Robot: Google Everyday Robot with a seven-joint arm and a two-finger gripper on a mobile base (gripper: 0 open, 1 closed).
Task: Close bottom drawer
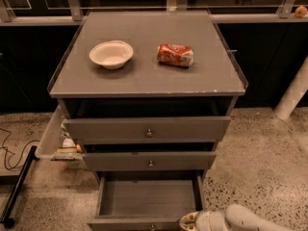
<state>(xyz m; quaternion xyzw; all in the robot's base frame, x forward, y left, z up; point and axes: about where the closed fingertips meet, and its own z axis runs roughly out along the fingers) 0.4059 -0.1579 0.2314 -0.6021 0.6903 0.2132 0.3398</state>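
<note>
Low at the bottom edge of the view, my gripper sits at the right front corner of the bottom drawer, just beside or touching its front panel; I cannot tell which, but the gripper is closed. My pale arm trails off to the right over the speckled floor.

That drawer is pulled well out from the grey cabinet, its plain grey box showing, its front edge cut by the bottom of the view. Its side walls run straight back under the middle drawer, which stands slightly proud of the frame, as does the top drawer above it.

On the cabinet top, a white bowl and a red can lying on its side rest well apart, both back from the front edge.

Floor stretches right of the cabinet to a white post. Left of it lie a black bar and some clutter against the cabinet's side.
</note>
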